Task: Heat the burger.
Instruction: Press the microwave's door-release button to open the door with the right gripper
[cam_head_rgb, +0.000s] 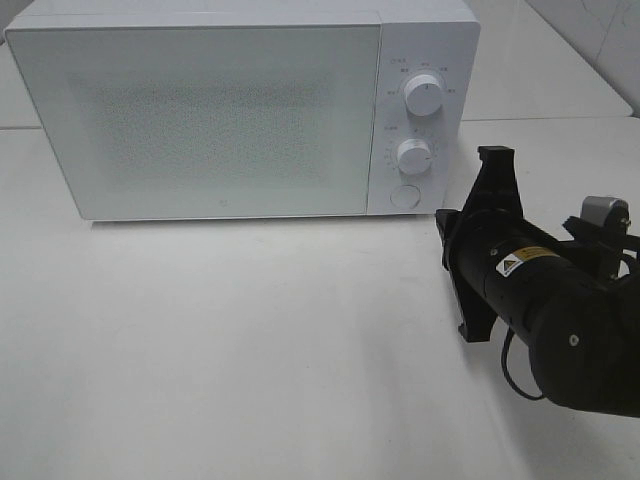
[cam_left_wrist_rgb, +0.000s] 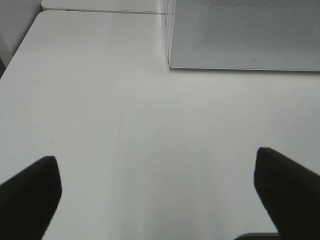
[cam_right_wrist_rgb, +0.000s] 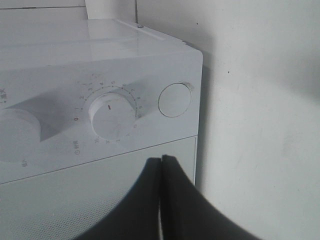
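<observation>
White table (cam_head_rgb: 250, 350) bears a microwave (cam_head_rgb: 200, 110); right tool (cam_right_wrist_rgb: 161, 172) pressed closed.

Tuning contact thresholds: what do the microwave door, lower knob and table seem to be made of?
Microwave door: probably glass, a glossy pale panel with dotted mesh showing behind it.
Lower knob: likely moulded white plastic, matte with soft shading.
Table: smooth white laminate or painted board; cannot tell which.

The white box-shaped microwave oven (cam_head_rgb: 220, 120) stood upright at the back of the white table (cam_head_rgb: 250, 350), its pale speckled door shut and flush. The door panel let nothing of the inside be seen. Right of the door sat an upper knob (cam_head_rgb: 425, 95), a lower knob (cam_head_rgb: 413, 156) and a round button (cam_head_rgb: 404, 196) beneath.
</observation>
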